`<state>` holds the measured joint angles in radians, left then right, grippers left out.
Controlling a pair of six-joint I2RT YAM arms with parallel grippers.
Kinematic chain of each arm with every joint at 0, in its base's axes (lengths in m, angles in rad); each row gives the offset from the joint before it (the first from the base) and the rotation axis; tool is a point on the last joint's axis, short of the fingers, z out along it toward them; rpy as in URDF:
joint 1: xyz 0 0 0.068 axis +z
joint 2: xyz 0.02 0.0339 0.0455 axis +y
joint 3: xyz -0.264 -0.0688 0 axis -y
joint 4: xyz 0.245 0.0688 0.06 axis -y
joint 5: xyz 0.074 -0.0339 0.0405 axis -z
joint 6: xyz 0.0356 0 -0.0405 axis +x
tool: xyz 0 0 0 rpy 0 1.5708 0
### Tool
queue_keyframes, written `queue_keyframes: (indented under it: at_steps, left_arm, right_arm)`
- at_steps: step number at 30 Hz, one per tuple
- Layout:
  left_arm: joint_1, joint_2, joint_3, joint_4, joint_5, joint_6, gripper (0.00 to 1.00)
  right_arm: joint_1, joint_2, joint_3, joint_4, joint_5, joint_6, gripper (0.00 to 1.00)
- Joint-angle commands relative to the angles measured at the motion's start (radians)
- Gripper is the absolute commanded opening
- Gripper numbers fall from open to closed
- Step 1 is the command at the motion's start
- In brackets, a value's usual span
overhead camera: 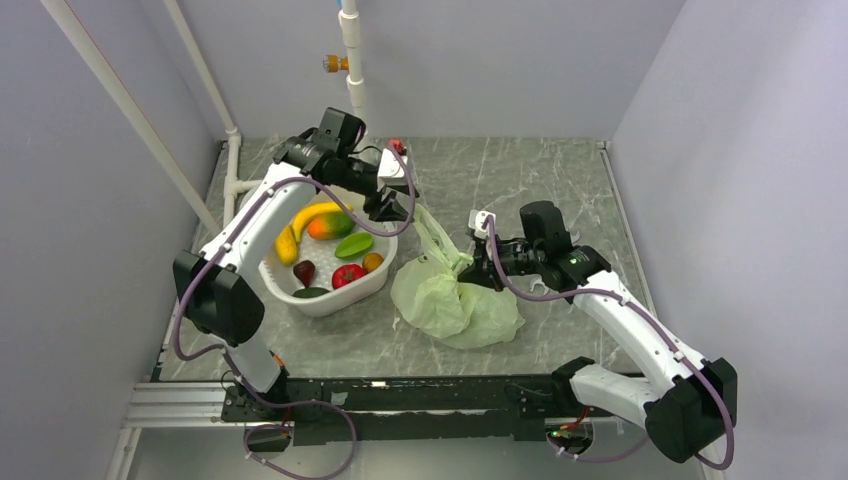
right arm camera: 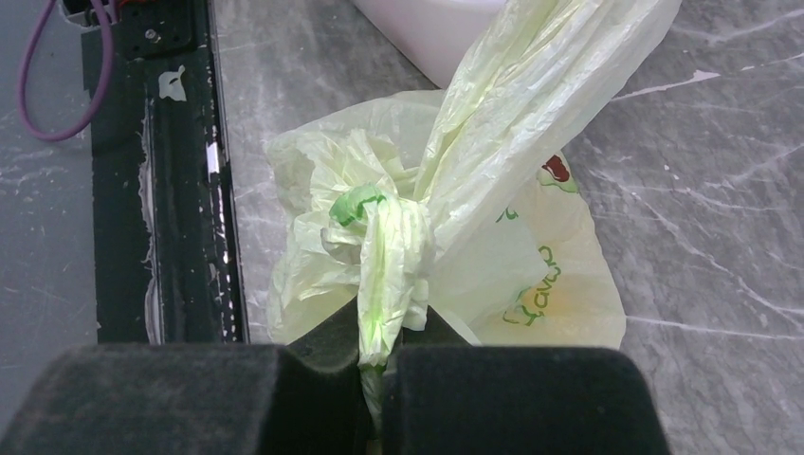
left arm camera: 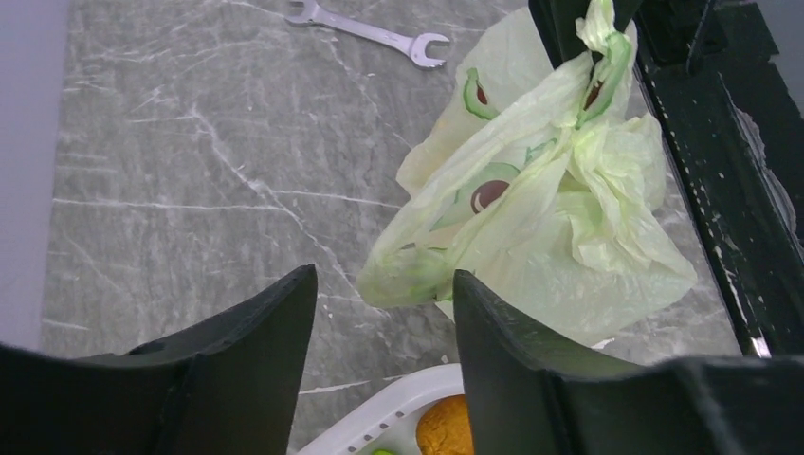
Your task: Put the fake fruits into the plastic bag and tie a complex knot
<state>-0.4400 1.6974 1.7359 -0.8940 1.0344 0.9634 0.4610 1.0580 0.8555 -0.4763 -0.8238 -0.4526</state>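
Grey marbled table (overhead camera: 520, 190), pale lilac walls on three sides, and at the near edge the black rail (overhead camera: 400, 395) carrying both arm bases. Closest in, the right gripper (right arm camera: 374, 355) was clamped tight on a twisted green strip of the plastic bag (overhead camera: 455, 305), fingers pressed together with only that strip between them. The strip ran straight ahead from the jaws to the knot (right arm camera: 358, 204), a bunched lump on top of the bag, so its long axis pointed from the claw toward the basin (overhead camera: 340, 298). The bag itself slumped on the table just beside the basin's right wall, roughly mid-table between the two arms. From the knot a broad loose tail rose up and away toward the left gripper (left arm camera: 384, 280), and that claw hung over the basin's far right rim, fingers well apart, the tail's end between them. It looked the nearer one to that tail, and to the fake fruits (overhead camera: 330, 225) too: bananas, mango, green, red and dark pieces all sat in the basin, so filling looked undone despite the knot. Whether anything was inside the bag, I could not tell. Bare marble lay right of and behind the bag; the wrist view showed a wrench (left arm camera: 370, 33) lying beyond it.
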Motion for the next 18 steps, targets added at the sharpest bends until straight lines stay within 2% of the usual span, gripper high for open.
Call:
queue_keyframes:
  at_steps: [1, 4, 7, 9, 13, 18]
  left_arm:
    - [-0.004, 0.029, 0.082, -0.186, 0.074, 0.152, 0.53]
    - [-0.004, 0.038, 0.111, -0.266, 0.079, 0.216, 0.38]
    - [-0.005, 0.017, 0.116, -0.281, 0.104, 0.209, 0.14]
    - [-0.006, -0.008, 0.099, -0.250, 0.118, 0.173, 0.02]
    - [-0.012, -0.109, 0.009, -0.069, 0.115, -0.020, 0.00]
    - [-0.089, -0.248, -0.156, 0.246, 0.042, -0.512, 0.00]
  right_arm:
    - [0.010, -0.017, 0.002, 0.059, 0.019, -0.005, 0.00]
    - [0.011, -0.015, 0.001, 0.071, 0.036, 0.003, 0.00]
    - [0.010, -0.011, -0.003, 0.083, 0.049, 0.024, 0.00]
    - [0.009, -0.009, -0.004, 0.088, 0.056, 0.034, 0.00]
    - [0.010, -0.018, -0.025, 0.134, 0.113, 0.105, 0.00]
    - [0.008, -0.023, -0.052, 0.234, 0.284, 0.335, 0.00]
